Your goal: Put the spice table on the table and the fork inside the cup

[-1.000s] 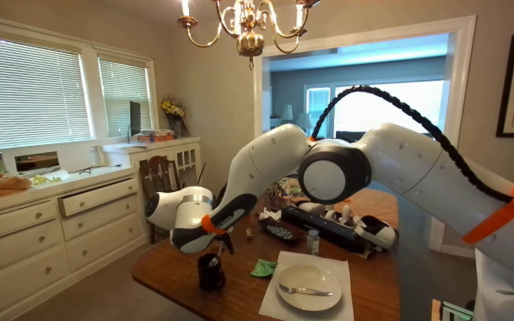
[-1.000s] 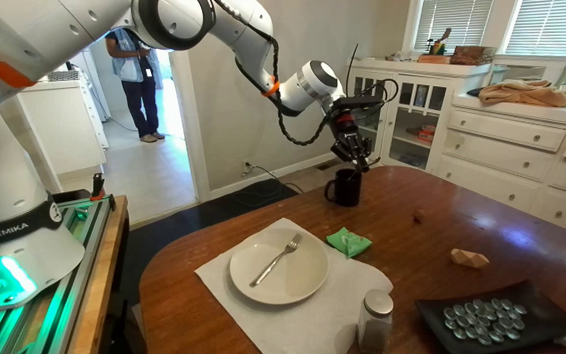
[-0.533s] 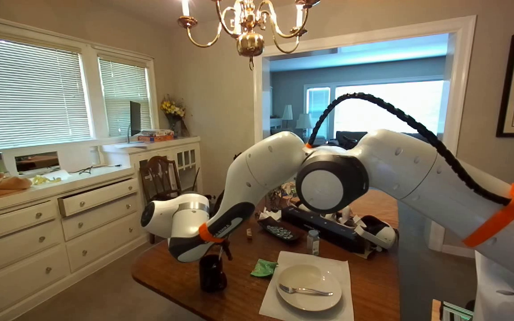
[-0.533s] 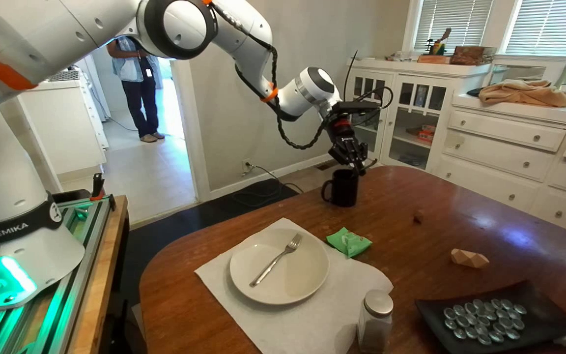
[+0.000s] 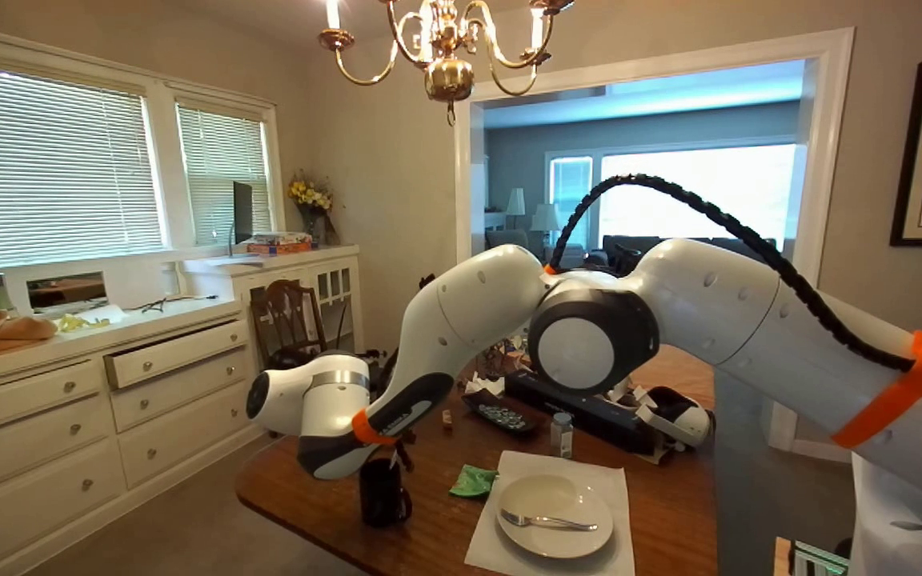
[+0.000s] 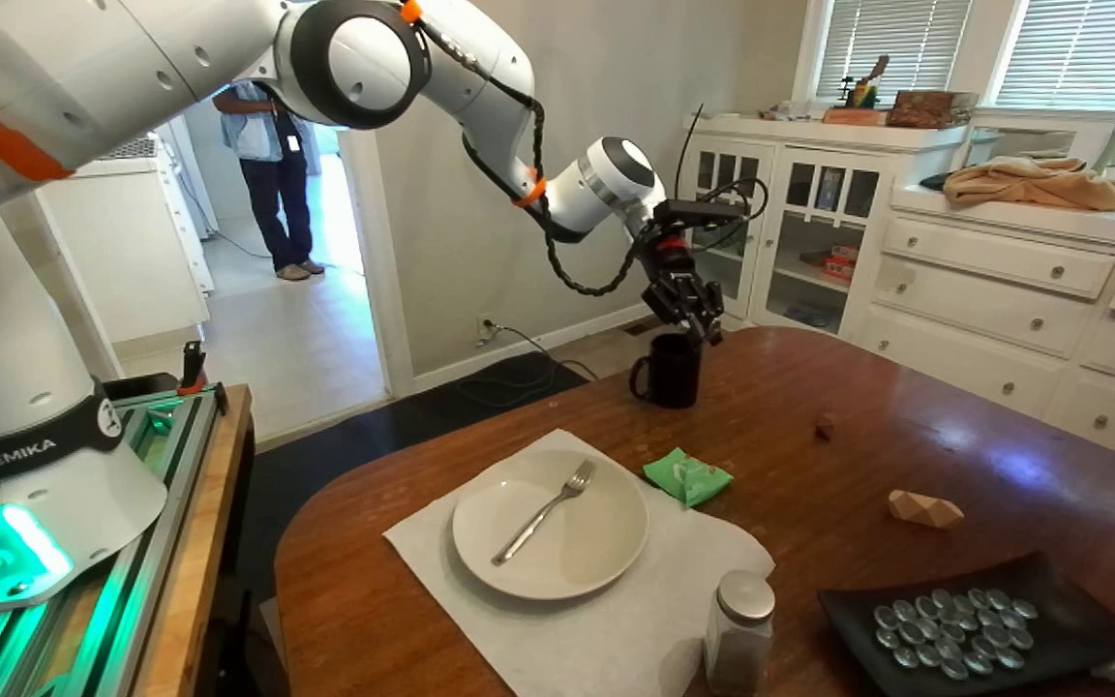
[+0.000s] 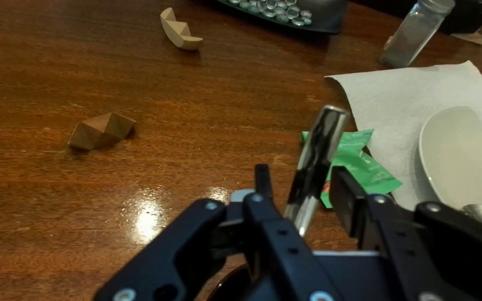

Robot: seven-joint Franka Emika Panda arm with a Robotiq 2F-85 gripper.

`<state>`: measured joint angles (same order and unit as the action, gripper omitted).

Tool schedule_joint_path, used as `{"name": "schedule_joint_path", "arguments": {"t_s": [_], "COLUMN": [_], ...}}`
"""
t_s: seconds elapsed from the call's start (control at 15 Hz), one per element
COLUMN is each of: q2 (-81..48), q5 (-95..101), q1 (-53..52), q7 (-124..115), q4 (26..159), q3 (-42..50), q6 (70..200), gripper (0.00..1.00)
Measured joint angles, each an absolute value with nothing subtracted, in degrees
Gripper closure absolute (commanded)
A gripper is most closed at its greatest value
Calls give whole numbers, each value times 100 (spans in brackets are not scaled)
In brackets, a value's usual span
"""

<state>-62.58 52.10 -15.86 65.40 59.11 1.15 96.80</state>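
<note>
- A slim metal utensil (image 7: pixel 318 150) stood over the black mug (image 6: pixel 672 373), between the fingers (image 7: pixel 347 200) of the gripper (image 7: pixel 301 175); its long axis ran steeply but tilted, the plain end pointing up and away from the mug.
- The fork (image 6: pixel 538 520) lay on the white plate (image 6: pixel 606 532), apart from the mug, its tines toward the mug and its handle away from it.
- The utensil's lower end was hidden at the mug, so its kind could not be told; the wrist view cut off most of the mug.
- The gripper was partway spread, with a gap on each side of the utensil; it had hold of nothing visible.
- The arm (image 5: pixel 577 344) arched toward the mug, elbow high above the tabletop (image 6: pixel 809 387), the gripper slanting down at the mug's rim; whether they touched could not be told.
</note>
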Motion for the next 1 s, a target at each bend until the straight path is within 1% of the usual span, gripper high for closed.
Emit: {"name": "schedule_joint_path", "arguments": {"t_s": [0.2,0.27,0.67,1.0], "q2": [-6267,-6267,-6179,-5730], "q5": [5227,5227,5157,4872], "q1": [-1586,-1586,-1547,-1366], "q7": [6567,6567,6333,5485], "q4": [5857,5844,5694,5898], "q3": [126,131,102,-34], "q6": [9653,9652,9710,10252], "gripper": [5,1,0,0]}}
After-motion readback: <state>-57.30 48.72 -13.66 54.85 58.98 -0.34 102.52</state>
